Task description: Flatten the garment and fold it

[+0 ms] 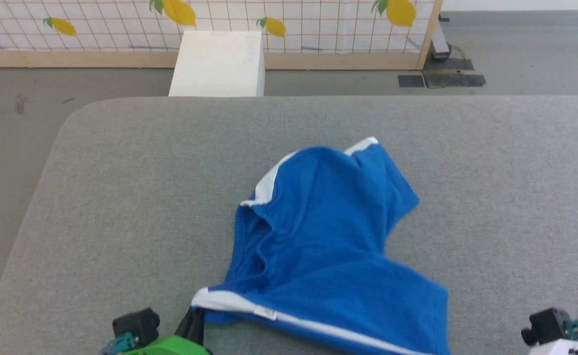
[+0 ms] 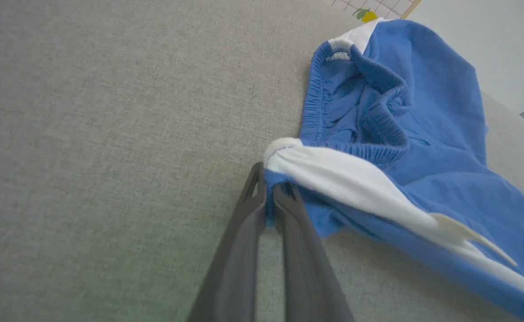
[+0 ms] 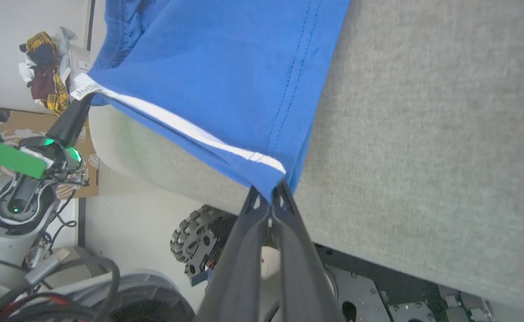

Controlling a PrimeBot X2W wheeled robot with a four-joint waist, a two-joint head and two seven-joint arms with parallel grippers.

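Tightly between both jaws: garment (image 1: 328, 236) corners.

free: grey surface (image 1: 121, 197) left, right, beyond garment (image 1: 318, 236) | obstacle: white box (image 1: 217, 64) past far edge

No text, number or brand can be read in any view. A small white tag (image 1: 265, 312) is seen on the white trim band (image 1: 220, 299) of the blue garment (image 1: 328, 236), low in the middle of the head view. Fine dark marks are printed on it, but too small to be made out. At the upper left of the right wrist view the same tag (image 3: 84, 91) is blurred as well.
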